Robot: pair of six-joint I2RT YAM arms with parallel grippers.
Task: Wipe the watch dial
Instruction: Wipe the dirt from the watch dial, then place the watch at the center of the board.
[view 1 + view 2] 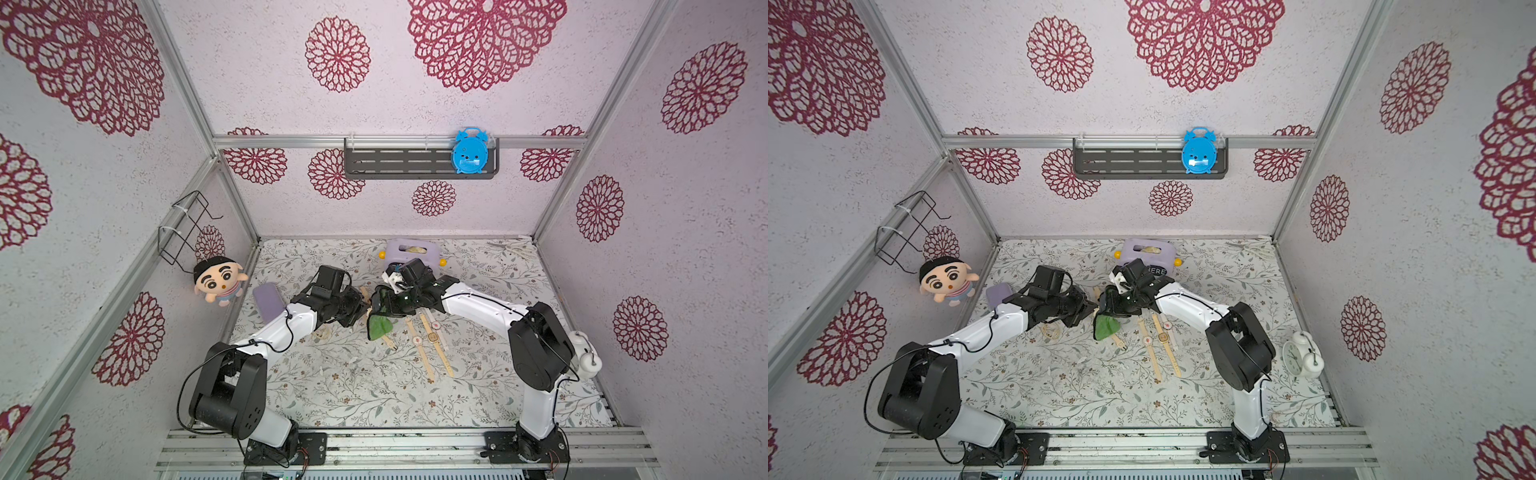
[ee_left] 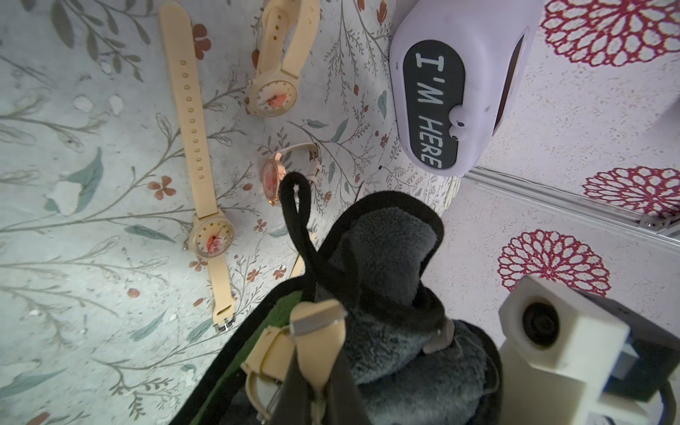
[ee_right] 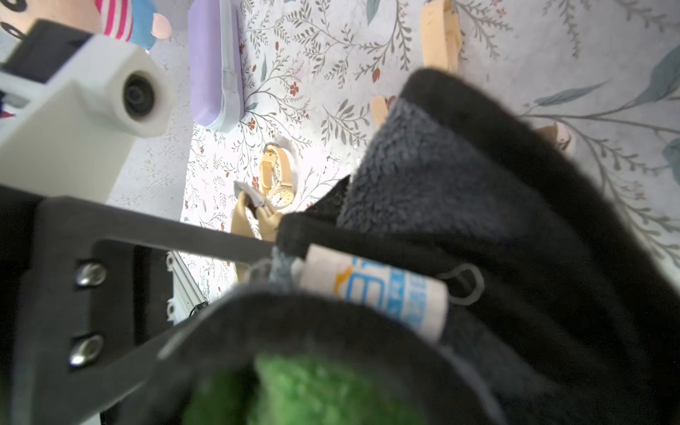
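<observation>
**Watch and cloth meet at mid-desk**

Hands first: we see the left hand (image 1: 365, 309) pinched shut on the beige strap of the watch (image 2: 316, 323), near the middle of the desk (image 1: 374, 395). The right hand (image 1: 384, 302) is clamped on the cloth (image 1: 380, 327), grey fleece with black edging and a green face, which hangs down from it.

The two hands sit tip to tip. In the left wrist view the cloth lies right against the held watch, its fleece bulging beside the strap and buckle. We cannot make out the dial itself; only a cream edge of the case shows beneath the strap.

Three spare watches (image 1: 417, 340) lie on the desk just to the right of the cloth. A purple tissue box (image 2: 434, 106) lettered "I'M HERE" stands behind the hands, by the back wall.
</observation>
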